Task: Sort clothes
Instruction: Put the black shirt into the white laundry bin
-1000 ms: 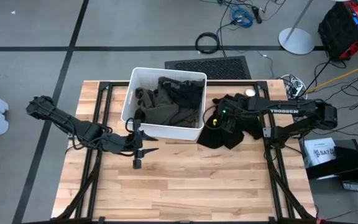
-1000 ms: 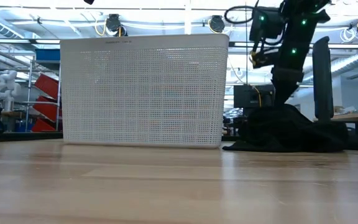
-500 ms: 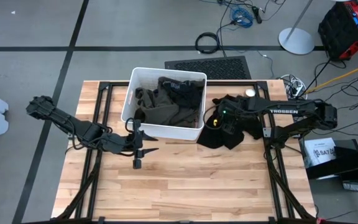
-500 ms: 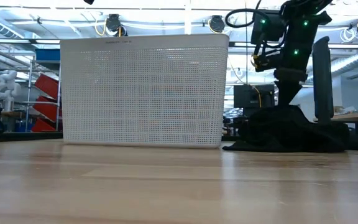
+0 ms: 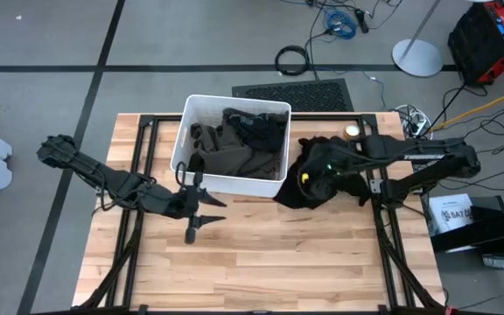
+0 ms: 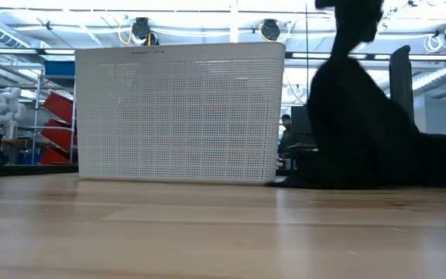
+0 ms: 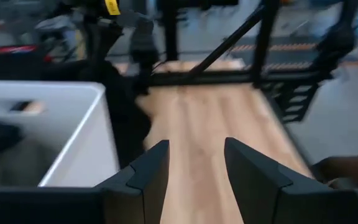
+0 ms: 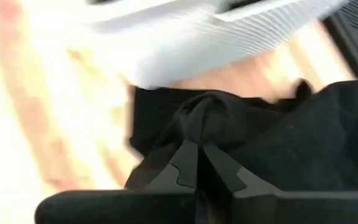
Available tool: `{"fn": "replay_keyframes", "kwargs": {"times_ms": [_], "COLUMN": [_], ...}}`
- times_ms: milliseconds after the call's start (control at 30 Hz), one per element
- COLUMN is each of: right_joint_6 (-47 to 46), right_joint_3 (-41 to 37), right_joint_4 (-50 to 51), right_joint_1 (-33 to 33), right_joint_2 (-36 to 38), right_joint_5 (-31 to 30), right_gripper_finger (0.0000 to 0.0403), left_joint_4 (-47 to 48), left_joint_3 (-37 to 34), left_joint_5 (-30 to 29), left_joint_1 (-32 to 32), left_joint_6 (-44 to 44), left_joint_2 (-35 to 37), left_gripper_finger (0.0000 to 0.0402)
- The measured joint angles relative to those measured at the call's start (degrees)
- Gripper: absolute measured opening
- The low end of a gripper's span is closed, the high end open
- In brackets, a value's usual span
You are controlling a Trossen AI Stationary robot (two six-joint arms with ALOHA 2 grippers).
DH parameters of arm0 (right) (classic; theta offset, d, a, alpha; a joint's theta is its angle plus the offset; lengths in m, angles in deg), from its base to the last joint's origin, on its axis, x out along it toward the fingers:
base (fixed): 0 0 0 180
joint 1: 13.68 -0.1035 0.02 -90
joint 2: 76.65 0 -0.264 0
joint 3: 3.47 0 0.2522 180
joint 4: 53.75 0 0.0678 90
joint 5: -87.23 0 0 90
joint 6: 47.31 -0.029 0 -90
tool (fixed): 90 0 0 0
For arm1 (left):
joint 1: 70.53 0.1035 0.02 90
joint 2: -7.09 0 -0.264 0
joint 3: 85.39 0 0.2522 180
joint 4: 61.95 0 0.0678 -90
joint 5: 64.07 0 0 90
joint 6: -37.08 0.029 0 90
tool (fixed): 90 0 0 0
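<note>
Pinched tight on a fold of the black garment [image 8: 253, 149], my right pincer [image 8: 194, 163] had its two dark fingers pressed together with the cloth bunched into a knot just ahead of their tips. In the high view that pincer [image 5: 307, 178] sat just beside the right wall of the white bin [image 5: 185, 131], raised well above the desk, lifting the black cloth [image 5: 322, 171]. From the low view the same cloth [image 6: 355, 132] rose in a dark peak to the right of the bin [image 6: 176, 112], pulled up off the wood at its top while its lower edge still lay on the desk.

My left pincer [image 5: 201, 210] hung over the desk near the bin's front left corner, well apart from the black garment. Its fingers [image 7: 151, 171] stood partly spread, with bare wood showing between them and nothing held.

I counted one bin and one black garment outside it. Inside the bin I could make out a dark olive green garment [image 5: 234, 157] filling most of the floor, and a darker piece [image 5: 252, 122] lying on it toward the far wall; more than those two I could not tell apart. The left wrist view caught the bin's near wall [image 7: 73, 143] with dark cloth just inside it.
</note>
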Motion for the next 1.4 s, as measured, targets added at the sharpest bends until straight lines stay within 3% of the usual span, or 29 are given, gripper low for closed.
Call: {"fn": "replay_keyframes", "kwargs": {"times_ms": [100,400,533,667,833,1000,1200,1400], "right_joint_6": [-5.0,-19.3,-20.4,-20.3,-21.1,-26.3,-36.7,-47.2], "right_joint_3": [2.5,3.4,3.4,3.4,3.4,3.4,3.4,3.4], "right_joint_4": [-0.3,-7.1,-16.5,-23.3,-25.9,-20.8,-9.0,2.2], "right_joint_1": [-6.3,-25.3,-32.5,-37.9,-41.1,-41.1,-40.9,-40.9], "right_joint_2": [0.0,-0.1,-0.2,-1.9,-5.8,-9.6,-13.5,-15.7], "right_joint_5": [0.0,-0.2,-0.7,-5.0,-10.0,-11.8,-7.3,2.5], "right_gripper_finger": [0.0000,0.0000,0.0000,0.0000,0.0000,0.0000,0.0000,0.0000], "left_joint_4": [-3.6,-13.9,-20.4,-26.2,-31.2,-32.5,-32.1,-30.4], "left_joint_3": [0.0,0.0,0.0,0.0,0.0,0.0,0.0,0.0], "left_joint_5": [3.5,6.9,11.3,14.5,14.7,14.4,14.0,14.0], "left_joint_1": [-0.6,-3.5,-3.8,-3.8,-4.2,-5.4,-5.2,-4.2], "left_joint_6": [0.3,3.2,3.5,3.2,-2.5,-7.0,-9.8,-9.9], "left_joint_2": [-1.1,-7.1,-10.4,-15.6,-24.3,-32.3,-37.9,-40.3], "left_gripper_finger": [0.0164,0.0164,0.0164,0.0164,0.0164,0.0164,0.0164,0.0164]}}
